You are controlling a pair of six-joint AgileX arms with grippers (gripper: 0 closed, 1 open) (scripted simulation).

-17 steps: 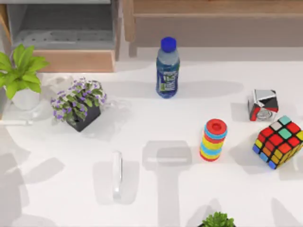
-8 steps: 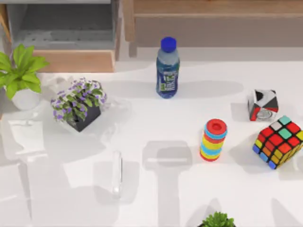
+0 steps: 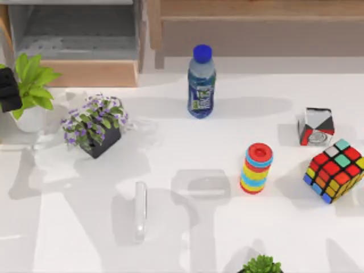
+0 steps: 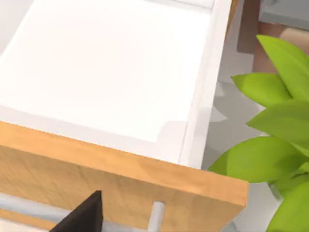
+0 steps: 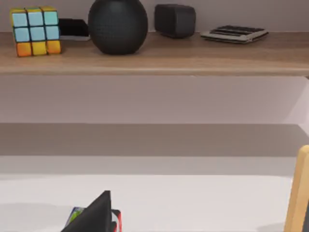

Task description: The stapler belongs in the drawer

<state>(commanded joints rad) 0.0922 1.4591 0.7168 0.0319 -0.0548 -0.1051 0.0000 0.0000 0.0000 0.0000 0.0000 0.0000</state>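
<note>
The stapler [image 3: 140, 210] is a pale, slim bar lying on the white table, left of centre and near the front. The drawer [image 3: 88, 73] stands open at the back left, with a grey inside and a light-brown front panel. My left gripper [image 3: 8, 90] shows as a black block at the table's far left edge, beside a green plant and just in front of the drawer, far from the stapler. The left wrist view looks down on another open drawer's wooden front [image 4: 120, 179] and its bar handle [image 4: 154, 217]. A dark part of my right gripper [image 5: 96, 215] sits low in the right wrist view.
A green plant in a white pot [image 3: 28, 85] and a purple-flowered plant [image 3: 94, 125] stand between drawer and stapler. A water bottle [image 3: 201, 82], ring stack [image 3: 256, 168], Rubik's cube [image 3: 334, 170] and small patterned cube [image 3: 315, 126] stand to the right. Another plant [image 3: 261, 264] is at the front edge.
My left gripper has come into the top view at the far left edge beside the green plant, and the shadows on the table's left half have shifted. The stapler has not moved.
</note>
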